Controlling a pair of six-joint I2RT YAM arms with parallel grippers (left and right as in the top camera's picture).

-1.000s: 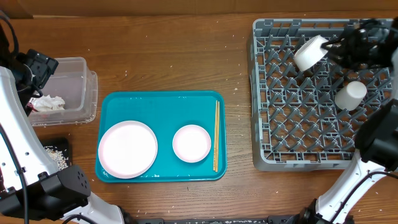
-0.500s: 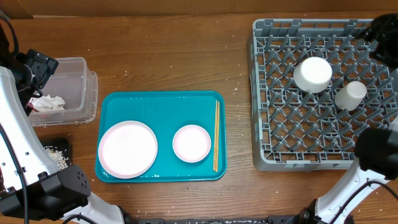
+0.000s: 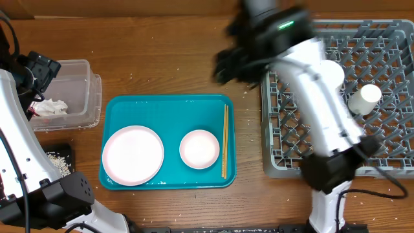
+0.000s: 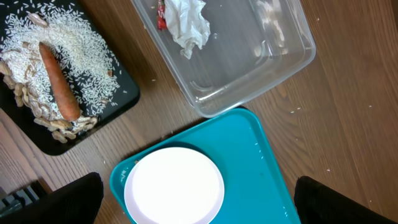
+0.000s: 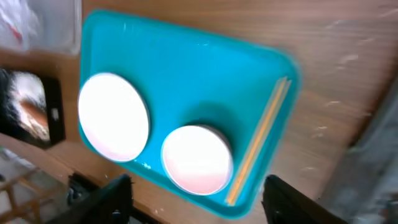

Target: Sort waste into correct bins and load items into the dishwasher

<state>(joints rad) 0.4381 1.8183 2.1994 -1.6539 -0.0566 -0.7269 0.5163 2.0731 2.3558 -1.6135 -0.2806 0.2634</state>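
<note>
Teal tray [image 3: 168, 110] mid-worktop [image 3: 168, 52] holds a white plate [image 3: 132, 155], small white bowl [image 3: 199, 149] & chopsticks [image 3: 225, 141] by its right edge. R claw [image 5: 199, 199], blurred, hovers above tray, fingers spread, empty. L claw [image 4: 205, 205] also released, near clear bin [image 3: 77, 84] w/ crumpled tissue [image 3: 50, 107]. Grey rack [image 3: 284, 155] at right holds two white cups [image 3: 365, 98].
</note>
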